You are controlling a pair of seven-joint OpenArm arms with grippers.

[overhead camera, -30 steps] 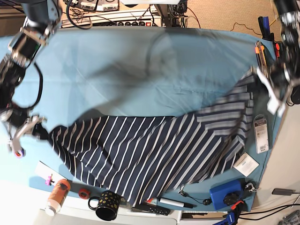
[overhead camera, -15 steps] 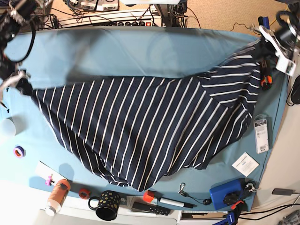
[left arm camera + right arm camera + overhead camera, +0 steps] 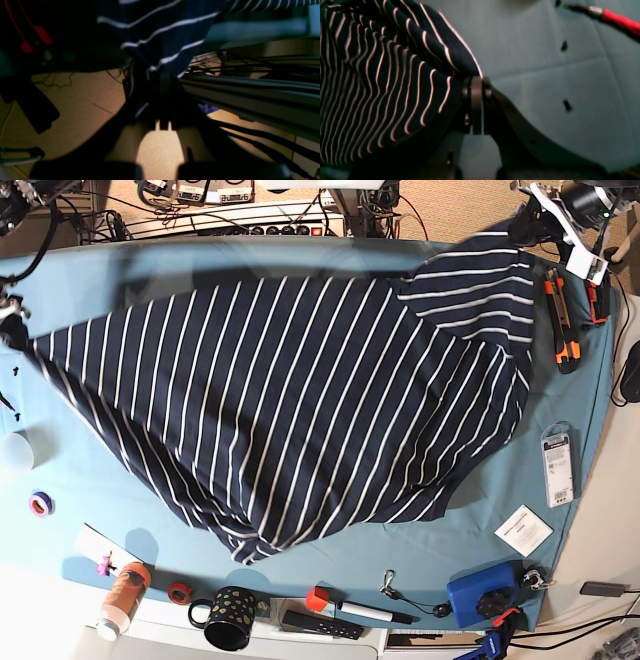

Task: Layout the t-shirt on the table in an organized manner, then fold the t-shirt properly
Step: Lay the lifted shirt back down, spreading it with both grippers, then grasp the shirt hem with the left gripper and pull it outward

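Striped navy t-shirt point(image 3: 290, 400) spread wide across teal table point(image 3: 480, 560), corners lifted.

mug point(image 3: 228, 617): black, dotted, near front edge
blue box point(image 3: 483, 595): front corner
orange tool point(image 3: 562, 320): just below the claw at the far corner

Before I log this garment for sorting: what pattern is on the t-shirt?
Navy blue with thin white stripes, clearest in the base view: the t-shirt.

It looks like a robotics lab or workshop: power strips point(image 3: 270, 225) and tangled cables run along the top of the frame, orange-handled tools point(image 3: 562, 320) lie at the right edge, and a mug point(image 3: 228, 617) sits among bench clutter at the bottom.
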